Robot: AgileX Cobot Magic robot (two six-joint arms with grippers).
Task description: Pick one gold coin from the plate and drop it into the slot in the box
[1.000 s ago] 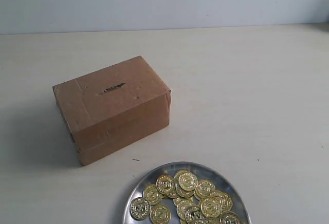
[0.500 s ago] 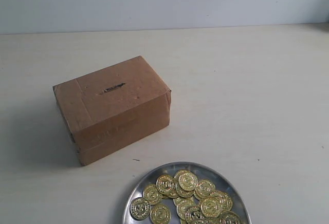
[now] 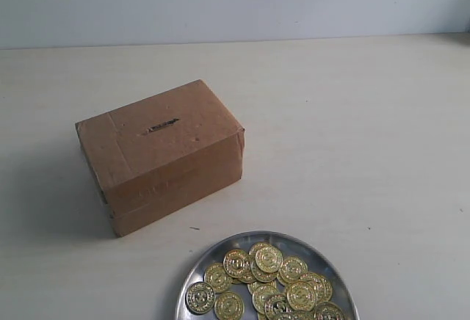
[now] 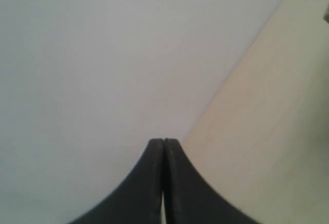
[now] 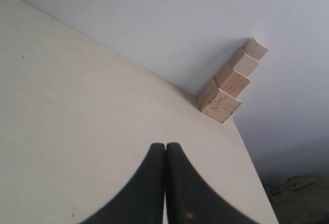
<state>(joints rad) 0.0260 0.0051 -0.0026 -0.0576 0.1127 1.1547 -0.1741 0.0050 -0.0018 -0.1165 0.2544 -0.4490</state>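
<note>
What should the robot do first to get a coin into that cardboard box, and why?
Probably bring the right gripper over the plate, opening it on the way. Its jaws are shut on nothing, like the left gripper, and neither shows in the exterior view. The coins lie in the plate, which sits slightly toward the right arm's side of the box.

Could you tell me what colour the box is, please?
Brown: a cardboard box, clearest in the exterior view.

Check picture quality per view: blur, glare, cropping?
Exterior view: evenly lit, the box throws a soft shadow leftward, the plate cropped at the bottom edge. Left wrist view: soft focus, the shut left pincer dark. Right wrist view: crisper, wooden blocks legible.
</note>
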